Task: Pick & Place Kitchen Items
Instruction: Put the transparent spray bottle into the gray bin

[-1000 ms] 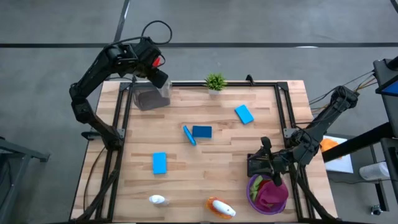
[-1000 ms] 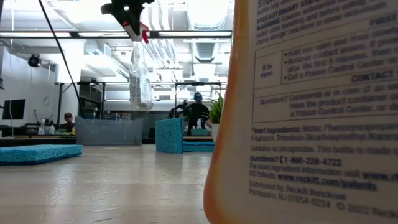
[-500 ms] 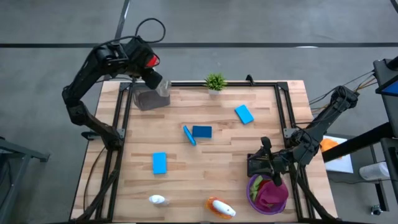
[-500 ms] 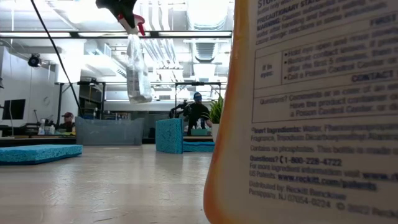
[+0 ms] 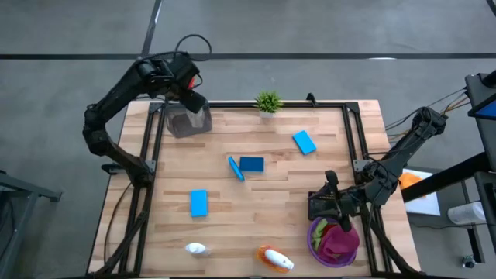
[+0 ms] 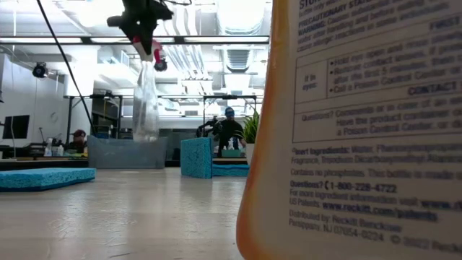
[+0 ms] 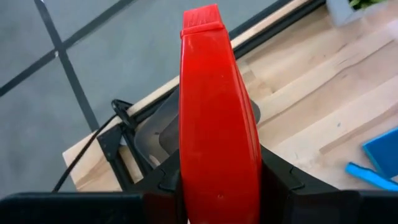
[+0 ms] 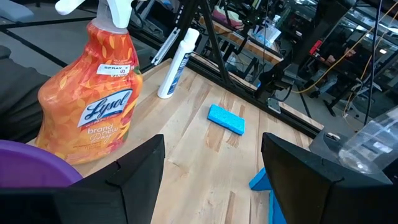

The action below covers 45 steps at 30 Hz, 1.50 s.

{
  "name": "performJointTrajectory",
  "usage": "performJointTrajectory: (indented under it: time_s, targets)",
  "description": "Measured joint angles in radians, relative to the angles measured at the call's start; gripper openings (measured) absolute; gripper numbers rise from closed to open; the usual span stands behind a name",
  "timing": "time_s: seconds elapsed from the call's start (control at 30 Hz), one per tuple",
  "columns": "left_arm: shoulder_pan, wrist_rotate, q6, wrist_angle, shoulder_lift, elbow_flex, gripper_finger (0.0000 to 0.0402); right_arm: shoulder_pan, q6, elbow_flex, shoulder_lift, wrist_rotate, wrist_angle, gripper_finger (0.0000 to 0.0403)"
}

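My left gripper point(image 5: 188, 84) is at the table's far left corner, shut on a red-topped clear spray bottle point(image 6: 144, 101) that hangs over a clear grey bin point(image 5: 184, 122). My right gripper point(image 5: 329, 203) is open and empty at the near right, just beyond a purple bowl point(image 5: 316, 246) holding green and magenta cloths point(image 5: 337, 240). Several blue sponges lie on the table point(image 5: 304, 142) point(image 5: 252, 163) point(image 5: 198, 203); one thin sponge point(image 5: 235, 168) stands on its edge. A white bottle point(image 5: 196, 249) and an orange bottle point(image 5: 275, 260) stand near the front edge. My left gripper pinches the bottle's red spray head point(image 7: 217, 143) between its two fingers point(image 7: 166, 182), one on each flat side. The fingers come from above, pointing down. The bottle hangs upright below them, clear of the table, with its lower end point(image 6: 144, 137) at about the bin's rim.
A tiny green potted plant point(image 5: 268, 101) stands at the far edge. A black frame point(image 5: 356, 139) runs round the tabletop. The orange bottle point(image 6: 361, 130) fills the right of the low view. Bare wood lies at the table's middle and left.
My left gripper has carried the spray bottle a little toward the table's left edge and down toward the bin. The bottle, slanted before, now hangs straighter and lower over the bin.
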<state>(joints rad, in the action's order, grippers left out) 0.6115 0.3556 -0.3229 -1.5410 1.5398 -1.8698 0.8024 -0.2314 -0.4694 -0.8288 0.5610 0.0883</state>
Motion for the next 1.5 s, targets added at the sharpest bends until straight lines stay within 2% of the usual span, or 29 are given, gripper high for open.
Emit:
performJointTrajectory:
  time_s: [0.23, 0.5, 1.07, 1.5]
  targets:
    - [0.040, 0.000, -0.004, 0.011, 0.002, 0.114, 0.0120, 0.000, 0.001, 0.000, 0.000, 0.000, 0.000, 0.0265]
    - [0.090, -0.001, -0.004, 0.045, 0.003, 0.176, 0.0120, 0.000, 0.001, 0.000, 0.000, 0.000, -0.005, 0.0265]
    - [0.115, -0.007, -0.025, 0.048, 0.001, 0.176, 0.0120, 0.000, 0.015, 0.000, 0.000, -0.001, -0.019, 0.0265]
    - [0.115, -0.081, -0.027, 0.180, 0.025, 0.188, 0.0120, 0.000, 0.016, 0.000, 0.000, -0.001, -0.019, 0.0265]
